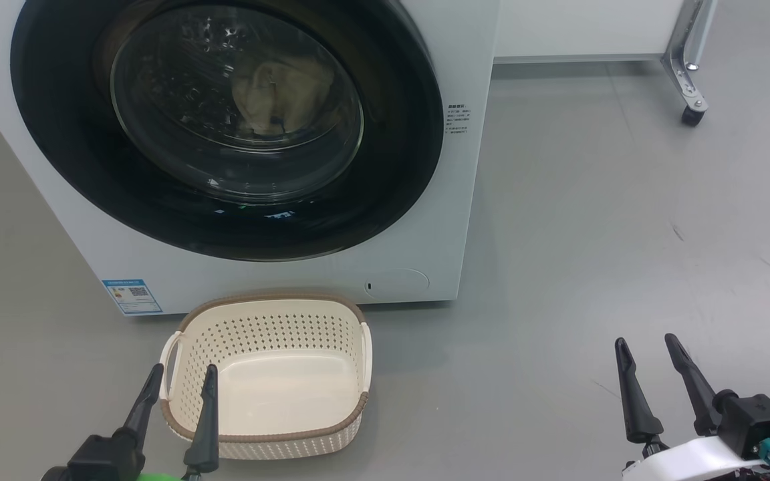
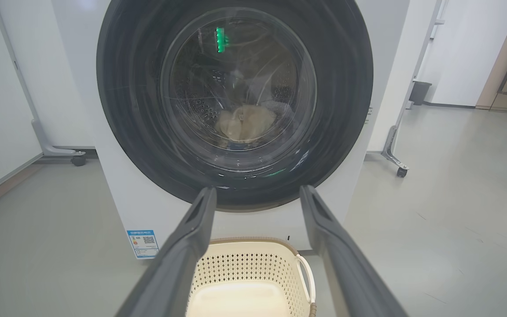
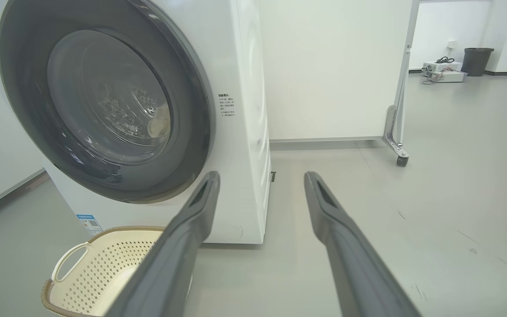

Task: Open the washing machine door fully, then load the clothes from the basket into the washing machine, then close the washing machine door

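LAUNDRY LOADED: A white front-loading washing machine [image 1: 472, 167] stands on a smooth grey floor [image 1: 592, 234], its round door [image 1: 398, 153] shut flush against the front. The door's wide glossy black rim rings a bulging bowl of clear glass. Through that glass a crumpled heap of pale cream clothes [image 1: 278, 93] lies inside the perforated steel drum.

Just in front of the machine, toward the left, sits an oval cream plastic basket [image 1: 271, 331] with hole-punched walls, a brown woven-look rim and white loop handles at its sides. Its smooth solid bottom is in plain sight.

The left pincer [image 1: 183, 367], two long tapered dark fingers spread wide and gripping nothing, hovers at the basket's near left corner and points toward the door. The right pincer [image 1: 646, 341], likewise spread wide and holding nothing, hangs over the floor well to the right of the basket and the machine.

A small blue label [image 1: 131, 296] is stuck low on the machine's front at the left. At far right, a black caster [image 1: 692, 115] carries the metal leg of a white panel.
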Controlling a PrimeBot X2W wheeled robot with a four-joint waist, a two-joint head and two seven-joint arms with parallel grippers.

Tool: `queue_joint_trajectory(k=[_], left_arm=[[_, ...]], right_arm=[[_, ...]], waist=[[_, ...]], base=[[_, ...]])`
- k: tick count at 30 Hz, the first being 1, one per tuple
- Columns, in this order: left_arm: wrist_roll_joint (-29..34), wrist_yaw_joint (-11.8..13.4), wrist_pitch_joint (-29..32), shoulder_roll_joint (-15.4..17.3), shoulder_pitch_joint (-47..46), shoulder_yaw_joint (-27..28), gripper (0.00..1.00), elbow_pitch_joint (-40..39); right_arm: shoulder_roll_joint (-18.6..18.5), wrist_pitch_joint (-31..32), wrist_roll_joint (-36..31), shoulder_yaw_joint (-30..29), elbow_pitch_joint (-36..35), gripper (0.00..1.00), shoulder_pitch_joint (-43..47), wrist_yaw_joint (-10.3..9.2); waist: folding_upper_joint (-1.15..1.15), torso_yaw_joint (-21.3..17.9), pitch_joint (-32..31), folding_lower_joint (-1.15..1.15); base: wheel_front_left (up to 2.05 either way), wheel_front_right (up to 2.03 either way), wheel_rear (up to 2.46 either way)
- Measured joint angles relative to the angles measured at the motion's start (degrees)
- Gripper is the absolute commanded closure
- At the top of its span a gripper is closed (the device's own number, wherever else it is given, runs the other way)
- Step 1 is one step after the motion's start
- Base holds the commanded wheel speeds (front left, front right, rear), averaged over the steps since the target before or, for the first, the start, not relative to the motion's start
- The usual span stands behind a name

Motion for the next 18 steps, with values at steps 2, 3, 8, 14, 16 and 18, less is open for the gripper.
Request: queue_joint_trajectory(k=[2,3,8,14,16,18], left_arm=[[0.01,-0.09,0.0,-0.01,0.0,0.0,0.0,0.01],[0.01,-0.09,0.0,-0.01,0.0,0.0,0.0,0.02],[0.01,-0.11,0.0,-0.01,0.0,0.0,0.0,0.18],[0.01,-0.11,0.25,-0.46,0.43,-0.48,1.0,2.16],[0.01,-0.11,0.26,-0.67,1.1,-0.64,1.0,3.36],[0.01,-0.11,0.26,-0.85,1.58,-0.74,1.0,4.7]], right_arm=[[-0.14,0.0,-0.43,0.05,-0.01,0.0,0.29,-0.07],[-0.23,0.0,-0.49,0.05,-0.11,0.0,0.29,-0.07],[-0.27,0.0,-0.49,0.05,-0.4,0.0,0.44,-0.51],[0.66,0.02,-0.48,0.33,1.31,1.0,1.47,-0.49],[1.16,0.02,-0.47,0.57,2.57,1.0,1.65,-0.49],[1.8,0.02,-0.47,0.79,3.76,1.0,1.92,-0.49]], waist=[[0.0,-0.02,-0.07,0.0],[0.0,-0.02,-0.11,0.0],[0.0,-0.08,-0.31,0.0],[0.0,-0.1,-0.39,0.0],[0.0,-0.1,-0.39,0.0],[0.0,-0.1,-0.4,0.0]], base=[[0.0,0.0,0.0],[0.0,0.0,0.0],[0.0,0.0,0.0],[0.0,0.0,0.0],[0.0,0.0,0.0],[0.0,0.0,0.0]])
